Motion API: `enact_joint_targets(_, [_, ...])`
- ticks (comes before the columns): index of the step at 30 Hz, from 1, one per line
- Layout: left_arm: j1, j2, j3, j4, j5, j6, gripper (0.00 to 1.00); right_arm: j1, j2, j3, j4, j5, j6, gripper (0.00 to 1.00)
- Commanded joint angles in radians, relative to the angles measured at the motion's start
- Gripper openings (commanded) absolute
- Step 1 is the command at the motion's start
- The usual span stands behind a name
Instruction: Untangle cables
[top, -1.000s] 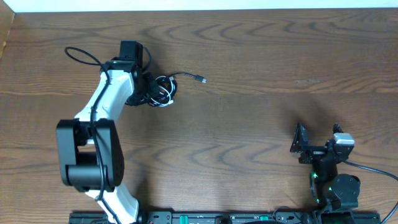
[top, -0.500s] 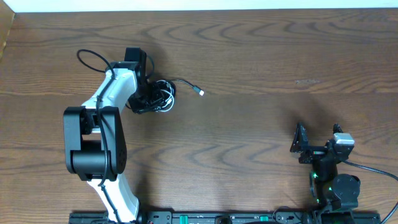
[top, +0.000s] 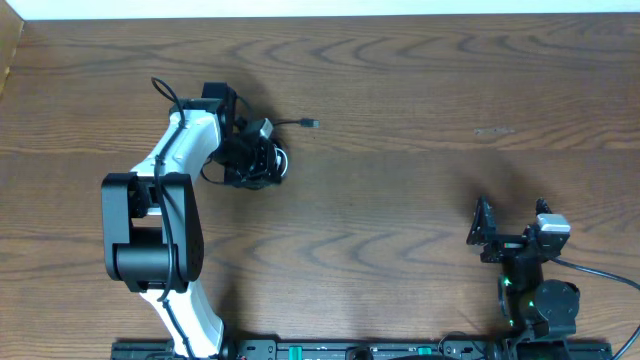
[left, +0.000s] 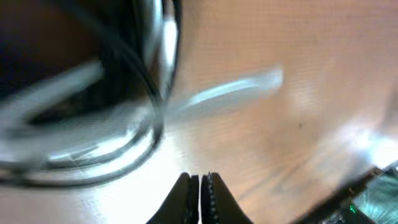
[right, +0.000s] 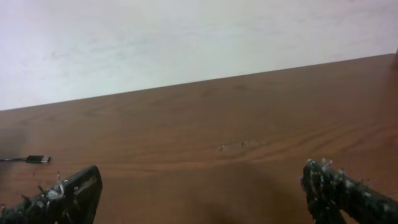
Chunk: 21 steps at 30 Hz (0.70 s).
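Presently, item by item:

**Change, over the last second.** The left arm has swung in over the tangle and its claw has gone from part-open to closed. The bundle has been dragged a little toward the near side of the table (top: 420, 200). The black cord's free tail has swept round, so its plug (top: 312, 123) now lies further back, pointing right. Judgement: a first pull is under way, but the two cords still sit in one knot, so the untangling has barely started.

**Left claw** (left: 199, 186). Fingertips are pressed together, with only a hairline between them. The wrist view shows no strand at the tips, and the loops there are blurred and lie just beyond them. From overhead the claw sits right on the bundle. Whether it pinches a cord further in cannot be told.

**Right claw** (right: 202, 190). Spread fully wide, holding nothing and touching nothing. It is parked at the near right, well apart from the cords.

**Black cord** (top: 281, 160). Coiled at the far left of the table under the left claw, with its tail running out to the plug.

**White cord** (left: 230, 90). A pale streak in the same knot, seen among the black loops.
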Motion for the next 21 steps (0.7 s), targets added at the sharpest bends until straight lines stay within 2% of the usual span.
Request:
enact_joint_targets(1, [0.002,-0.024,0.003,-0.096,0.05,0.02,0.12,0.002,-0.005,-0.001,0.022,0.011,-0.01,0.99])
enact_joint_targets(3, [0.01,-0.031,0.003,-0.157,0.027,0.02,0.09,0.002,-0.005,-0.001,0.021,-0.024,-0.003,0.99])
enact_joint_targets(8, [0.063,-0.12,0.001,-0.137,-0.031,-0.043,0.08,0.002,-0.005,-0.001,0.033,-0.172,-0.005,0.99])
enact_joint_targets(12, [0.119,-0.198,0.001,-0.056,-0.208,-0.266,0.08,0.002,-0.002,0.008,0.047,-0.198,-0.004,0.99])
enact_joint_targets(14, [0.137,-0.214,0.001,-0.036,-0.256,-0.32,0.09,0.002,0.01,0.039,0.055,-0.206,-0.005,0.99])
enact_joint_targets(16, [0.151,-0.217,0.001,-0.012,-0.262,-0.326,0.29,0.002,0.045,0.106,0.05,-0.207,-0.005,0.99])
enact_joint_targets(17, [0.154,-0.214,0.001,-0.005,-0.262,-0.326,0.35,0.002,0.073,0.147,0.043,-0.207,-0.005,0.99])
enact_joint_targets(21, [0.154,-0.203,0.0,0.001,-0.269,-0.326,0.43,0.002,0.265,0.375,-0.037,-0.208,-0.017,0.99])
